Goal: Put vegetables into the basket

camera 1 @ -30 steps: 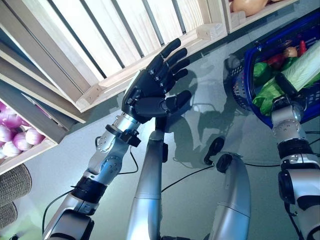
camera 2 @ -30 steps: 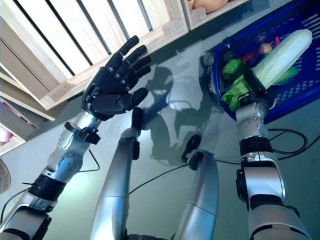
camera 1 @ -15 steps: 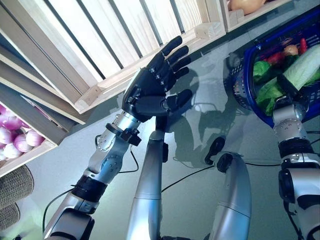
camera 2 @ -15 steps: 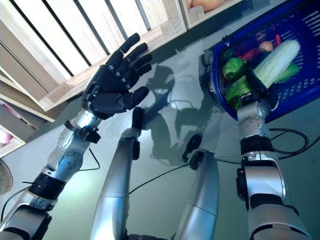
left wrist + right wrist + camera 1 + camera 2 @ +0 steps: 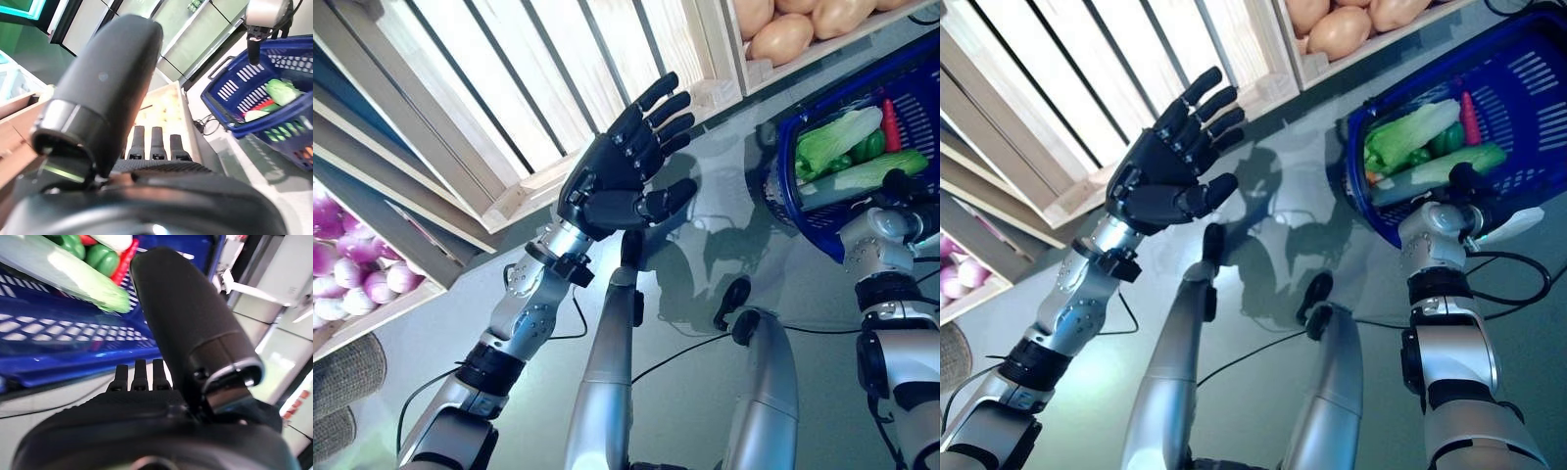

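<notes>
A blue plastic basket (image 5: 781,186) stands on the floor at the right. It holds two pale green napa cabbages (image 5: 864,173), two green peppers (image 5: 867,147) and a red vegetable (image 5: 891,125). My right hand (image 5: 1465,182) hovers at the basket's near rim, open and empty. In the right wrist view the thumb (image 5: 190,318) and straight fingers point past a cabbage (image 5: 73,274) that lies inside the basket. My left hand (image 5: 619,184) is raised in front of the wooden shelf, open, with nothing in it.
A slatted wooden crate (image 5: 509,88) fills the upper left. A crate of potatoes (image 5: 785,37) sits above the basket. Purple onions (image 5: 352,274) lie in a crate at the far left, with a woven basket (image 5: 342,377) below them.
My right hand has let go of the long cabbage, which now lies in the basket, and has drawn back to the rim. The camera has shifted, so more potatoes show.
</notes>
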